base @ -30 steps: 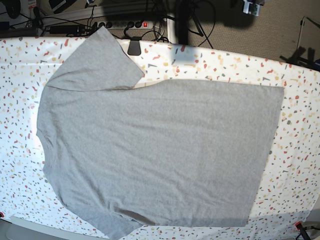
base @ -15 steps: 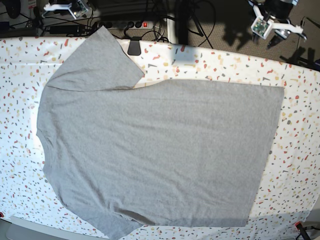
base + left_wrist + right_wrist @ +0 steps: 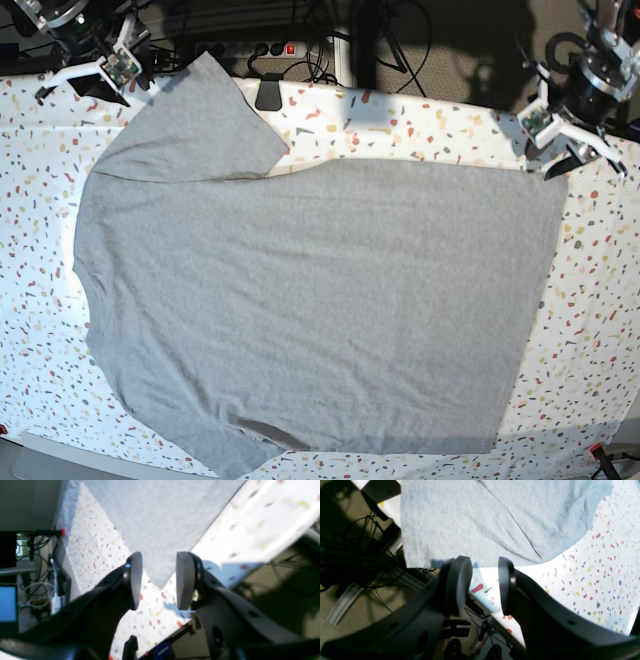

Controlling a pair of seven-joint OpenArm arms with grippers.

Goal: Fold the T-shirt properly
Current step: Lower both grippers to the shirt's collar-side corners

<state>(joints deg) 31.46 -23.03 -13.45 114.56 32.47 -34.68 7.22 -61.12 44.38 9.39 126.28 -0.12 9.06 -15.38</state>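
One T-shirt [image 3: 320,300], soft heather-grey cotton, lies flat across the middle of the speckled table [image 3: 600,300], plain side up. Two arms hang above it. The left gripper [image 3: 562,150], upper right, is open and empty. The right gripper [image 3: 100,85], upper left, also stands open, holding nothing.

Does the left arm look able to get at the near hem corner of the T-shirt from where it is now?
Probably yes. The left tool hangs open over the T-shirt at that corner, and nothing stands between them.
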